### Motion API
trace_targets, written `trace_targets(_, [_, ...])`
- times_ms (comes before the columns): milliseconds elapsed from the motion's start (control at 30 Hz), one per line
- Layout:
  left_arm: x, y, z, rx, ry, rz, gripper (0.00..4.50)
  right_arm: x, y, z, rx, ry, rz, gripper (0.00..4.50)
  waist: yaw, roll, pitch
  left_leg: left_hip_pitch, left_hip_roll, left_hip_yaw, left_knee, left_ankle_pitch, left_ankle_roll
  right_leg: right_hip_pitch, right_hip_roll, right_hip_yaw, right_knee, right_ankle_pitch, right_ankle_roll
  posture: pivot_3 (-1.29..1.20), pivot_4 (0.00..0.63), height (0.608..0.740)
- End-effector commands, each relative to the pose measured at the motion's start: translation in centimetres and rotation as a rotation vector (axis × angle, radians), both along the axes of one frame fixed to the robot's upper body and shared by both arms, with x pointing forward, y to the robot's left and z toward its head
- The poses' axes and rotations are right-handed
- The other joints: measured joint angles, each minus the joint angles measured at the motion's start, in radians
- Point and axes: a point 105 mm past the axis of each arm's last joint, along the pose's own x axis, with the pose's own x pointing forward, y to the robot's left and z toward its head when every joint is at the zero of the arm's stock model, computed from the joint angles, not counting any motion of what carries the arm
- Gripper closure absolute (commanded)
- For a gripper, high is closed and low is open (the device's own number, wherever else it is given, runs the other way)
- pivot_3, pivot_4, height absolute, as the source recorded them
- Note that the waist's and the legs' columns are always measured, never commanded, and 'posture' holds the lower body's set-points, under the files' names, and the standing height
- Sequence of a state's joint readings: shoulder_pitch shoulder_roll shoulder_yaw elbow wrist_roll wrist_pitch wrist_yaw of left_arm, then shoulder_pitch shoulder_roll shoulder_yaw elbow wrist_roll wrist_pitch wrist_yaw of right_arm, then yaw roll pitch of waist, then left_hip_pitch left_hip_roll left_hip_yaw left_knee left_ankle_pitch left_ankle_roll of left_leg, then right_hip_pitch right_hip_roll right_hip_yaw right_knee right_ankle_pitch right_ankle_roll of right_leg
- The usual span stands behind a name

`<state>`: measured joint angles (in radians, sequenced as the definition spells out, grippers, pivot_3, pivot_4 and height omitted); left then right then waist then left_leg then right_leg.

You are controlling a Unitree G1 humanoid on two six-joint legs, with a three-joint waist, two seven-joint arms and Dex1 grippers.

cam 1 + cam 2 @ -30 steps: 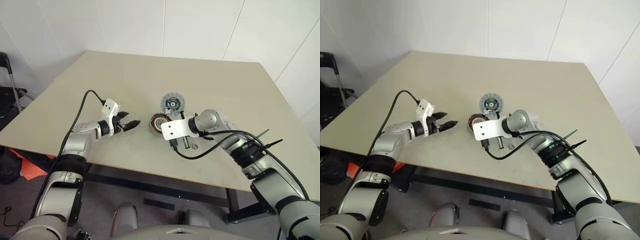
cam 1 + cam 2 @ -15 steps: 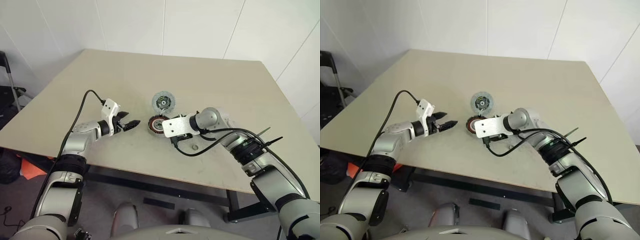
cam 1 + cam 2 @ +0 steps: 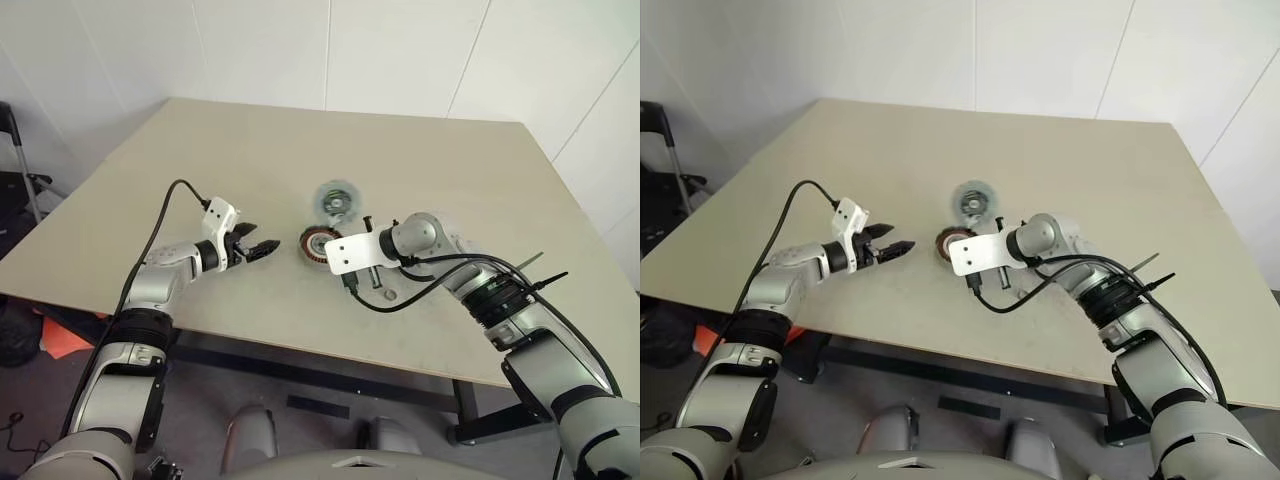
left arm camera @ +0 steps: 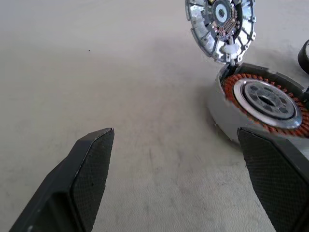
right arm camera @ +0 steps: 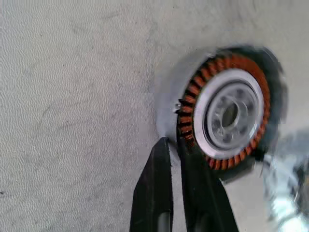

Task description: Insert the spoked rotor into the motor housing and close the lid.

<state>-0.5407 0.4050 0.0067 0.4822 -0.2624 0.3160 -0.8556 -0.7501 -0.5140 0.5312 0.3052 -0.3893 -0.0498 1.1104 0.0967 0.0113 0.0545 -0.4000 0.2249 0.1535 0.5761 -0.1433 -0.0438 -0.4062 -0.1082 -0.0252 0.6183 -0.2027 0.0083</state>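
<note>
- Housing (image 4: 260,104) on the table (image 3: 250,160), lid (image 4: 221,21) open behind it.
- Left gripper (image 4: 183,179): jaws wide apart, holding nothing, beside housing.
- Right gripper (image 5: 176,145): jaws closed at housing's rim.

Left fingers (image 4: 91,166) spread – right fingers (image 5: 159,193) pinched together.

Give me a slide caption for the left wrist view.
Open left gripper faces the motor housing, rotor seated inside copper windings, hinged lid raised.

Even, soft daylight-like light over bench (image 3: 250,150); faint shadows only. Lid (image 3: 335,199) smeared by motion blur. Right wrist view blurry around motor housing (image 5: 227,113); left wrist view crisp.
</note>
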Motion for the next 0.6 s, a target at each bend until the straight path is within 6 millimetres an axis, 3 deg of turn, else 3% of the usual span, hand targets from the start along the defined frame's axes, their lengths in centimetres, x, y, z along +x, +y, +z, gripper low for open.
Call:
trace_targets(33, [0.5,0.3,1.6,-0.001,-0.062,0.005,0.17,0.5,0.3,1.7,0.026,-0.053,0.006,4.32,0.001,0.0,0.0,0.0,0.0,0.0,0.0,0.0,0.0,0.0,0.0,0.0,0.0,0.0,0.0,0.0,0.0,0.74])
trace_targets(100, [0.5,0.3,1.6,0.0,-0.063,0.005,0.17,0.5,0.3,1.7,0.026,-0.048,0.009,4.49,0.0,0.0,0.0,0.0,-0.001,0.0,0.0,0.0,0.0,0.0,0.0,0.0,0.0,0.0,0.0,0.0,0.0,0.74])
trace_targets(600, [0.6,0.2,1.5,0.001,-0.063,0.008,0.17,1.5,-0.2,3.4,0.019,-0.127,-0.025,4.49,0.0,0.0,0.0,0.0,0.0,0.0,0.0,0.0,0.0,0.0,0.0,0.0,0.0,0.0,0.0,0.0,0.0,0.74])
